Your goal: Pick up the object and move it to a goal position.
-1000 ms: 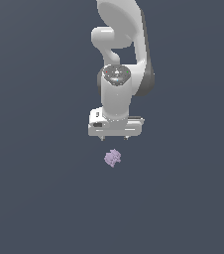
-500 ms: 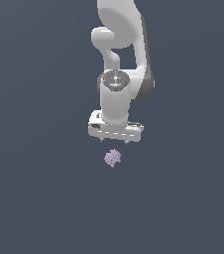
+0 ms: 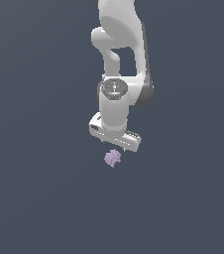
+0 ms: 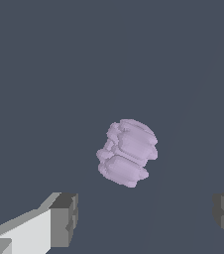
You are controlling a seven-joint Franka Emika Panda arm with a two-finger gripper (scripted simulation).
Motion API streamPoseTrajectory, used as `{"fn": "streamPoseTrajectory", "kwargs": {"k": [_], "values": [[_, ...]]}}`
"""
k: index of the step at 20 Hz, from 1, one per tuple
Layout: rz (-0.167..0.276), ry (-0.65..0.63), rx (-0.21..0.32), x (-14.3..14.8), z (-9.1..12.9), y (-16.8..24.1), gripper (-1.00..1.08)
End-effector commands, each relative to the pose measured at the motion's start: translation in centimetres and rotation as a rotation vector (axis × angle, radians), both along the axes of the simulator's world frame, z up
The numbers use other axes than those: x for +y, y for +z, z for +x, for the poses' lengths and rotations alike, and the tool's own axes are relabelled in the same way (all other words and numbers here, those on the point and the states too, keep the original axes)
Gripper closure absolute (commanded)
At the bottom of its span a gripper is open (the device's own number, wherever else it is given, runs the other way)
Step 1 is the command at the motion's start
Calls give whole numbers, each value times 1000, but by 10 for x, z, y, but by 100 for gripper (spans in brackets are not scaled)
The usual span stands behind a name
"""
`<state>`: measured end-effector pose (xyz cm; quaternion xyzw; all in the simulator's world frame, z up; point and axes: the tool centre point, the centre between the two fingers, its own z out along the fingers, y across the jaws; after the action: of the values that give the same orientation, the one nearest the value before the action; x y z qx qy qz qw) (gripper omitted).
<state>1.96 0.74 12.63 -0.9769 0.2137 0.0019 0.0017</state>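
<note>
Dark slate-grey ground fills everything around us. We hold our gripper (image 3: 115, 148) short of the object (image 3: 112, 158), a small lumpy lilac thing lying apart from us on that ground. Our jaws stand spread wide, grasping nothing, the fingers (image 4: 64, 219) flanking the object in the wrist view.

The setting is presenting itself as a bare simulated workspace — not a home, kitchen or workshop. A uniform dark slate-grey surface (image 3: 39, 198) is filling both views with no visible edges or corners. The white arm (image 3: 118, 74) is rendering with flat, untextured shading — typical of a simulator.
</note>
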Motion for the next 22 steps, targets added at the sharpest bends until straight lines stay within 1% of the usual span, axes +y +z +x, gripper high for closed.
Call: {"fn": "streamPoseTrajectory", "kwargs": {"k": [1, 7, 12, 17, 22], "values": [[0, -74, 0, -1, 3, -5, -92], [-1, -241, 0, -2, 8, -15, -92], [-3, -347, -1, -3, 12, -22, -92], [-4, -416, -2, -3, 14, -26, -92], [-5, -449, -2, -4, 16, -28, -92]]}}
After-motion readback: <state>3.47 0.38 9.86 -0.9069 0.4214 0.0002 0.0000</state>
